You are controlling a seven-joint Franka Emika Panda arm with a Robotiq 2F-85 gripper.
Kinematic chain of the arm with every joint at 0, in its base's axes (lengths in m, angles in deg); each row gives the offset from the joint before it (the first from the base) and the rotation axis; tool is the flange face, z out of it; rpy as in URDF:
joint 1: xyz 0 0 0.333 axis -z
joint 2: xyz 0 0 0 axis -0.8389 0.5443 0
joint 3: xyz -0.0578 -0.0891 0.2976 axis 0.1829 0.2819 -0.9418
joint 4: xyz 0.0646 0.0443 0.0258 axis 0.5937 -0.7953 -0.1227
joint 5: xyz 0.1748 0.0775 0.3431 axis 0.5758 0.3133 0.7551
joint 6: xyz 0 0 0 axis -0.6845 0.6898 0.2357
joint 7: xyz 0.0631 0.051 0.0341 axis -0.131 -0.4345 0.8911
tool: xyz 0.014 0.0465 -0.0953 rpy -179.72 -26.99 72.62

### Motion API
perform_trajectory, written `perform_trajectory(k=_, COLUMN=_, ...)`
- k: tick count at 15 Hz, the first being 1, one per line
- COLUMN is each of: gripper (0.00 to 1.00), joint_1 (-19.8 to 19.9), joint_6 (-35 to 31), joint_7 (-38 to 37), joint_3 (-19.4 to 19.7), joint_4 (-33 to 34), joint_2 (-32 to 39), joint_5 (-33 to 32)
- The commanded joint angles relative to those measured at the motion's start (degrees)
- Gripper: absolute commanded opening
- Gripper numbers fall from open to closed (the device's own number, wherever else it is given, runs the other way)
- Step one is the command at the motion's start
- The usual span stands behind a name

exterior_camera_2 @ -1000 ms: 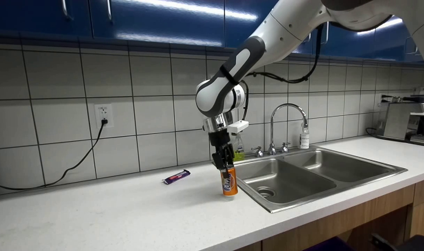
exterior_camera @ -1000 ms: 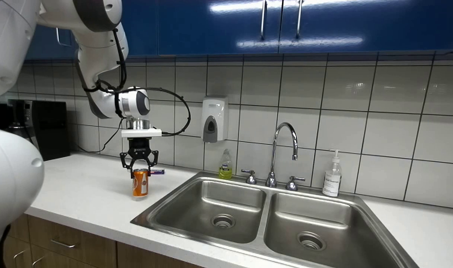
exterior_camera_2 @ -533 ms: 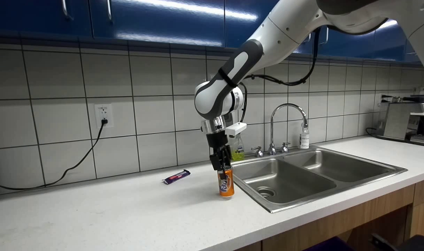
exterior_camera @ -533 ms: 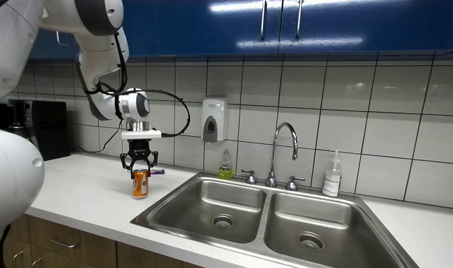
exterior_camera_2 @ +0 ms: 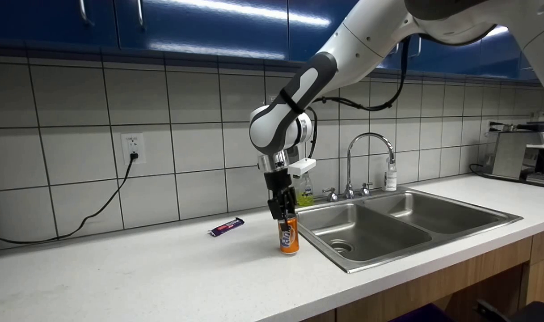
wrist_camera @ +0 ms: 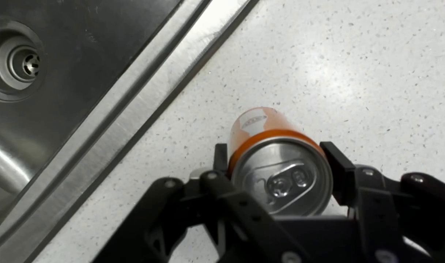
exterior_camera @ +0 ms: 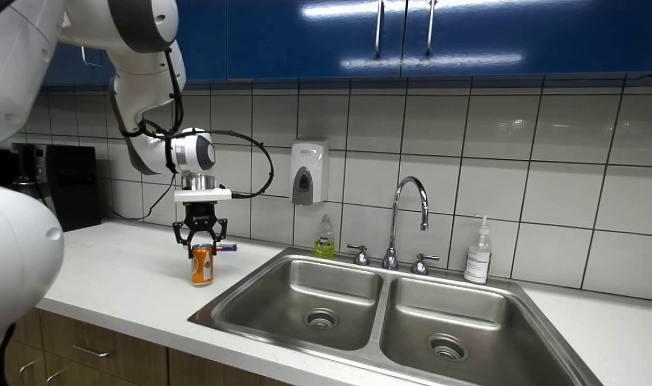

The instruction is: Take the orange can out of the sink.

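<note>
The orange can (exterior_camera: 202,269) stands upright on the white counter beside the sink, outside both basins; it also shows in an exterior view (exterior_camera_2: 289,240). Its base appears to touch the counter. My gripper (exterior_camera: 202,252) is above it, pointing down, with a finger on each side of its upper part; the gripper also shows in an exterior view (exterior_camera_2: 285,222). In the wrist view the fingers (wrist_camera: 273,148) press against the can's silvery top end (wrist_camera: 281,182). The steel sink (exterior_camera: 380,319) lies next to the can; its rim shows in the wrist view (wrist_camera: 163,75).
A purple wrapped bar (exterior_camera_2: 226,226) lies on the counter near the wall. A green soap bottle (exterior_camera: 324,238), the chrome faucet (exterior_camera: 394,214) and a white pump bottle (exterior_camera: 478,252) stand along the sink's back edge. A wall dispenser (exterior_camera: 309,171) hangs above.
The gripper and can have come down a little and shifted slightly away from the sink. The gap under the can has closed. The fingers stay on the can.
</note>
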Motion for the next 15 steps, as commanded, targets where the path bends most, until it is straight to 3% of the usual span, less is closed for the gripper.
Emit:
perform_trajectory(k=1, gripper=0.38, joint_1=-0.48, joint_6=-0.81, joint_7=-2.64, joint_3=0.01, joint_4=0.5, joint_2=0.33, joint_5=-1.52)
perform_trajectory(k=6, gripper=0.38, joint_1=-0.71, joint_6=-1.33, joint_7=-3.84, joint_3=0.25, joint_4=0.5, joint_2=0.66, joint_5=-1.9)
perform_trajectory(k=7, gripper=0.88, joint_1=-0.7, joint_6=-1.21, joint_7=-3.85, joint_3=0.26, joint_4=0.43, joint_2=0.56, joint_5=-1.96)
perform_trajectory(k=10, gripper=0.99, joint_1=-0.37, joint_6=-0.44, joint_7=-3.18, joint_3=0.17, joint_4=0.6, joint_2=-0.19, joint_5=-1.66)
perform_trajectory(k=15, gripper=1.0, joint_1=0.39, joint_6=1.28, joint_7=-2.13, joint_3=0.49, joint_4=1.27, joint_2=-3.09, joint_5=-1.2)
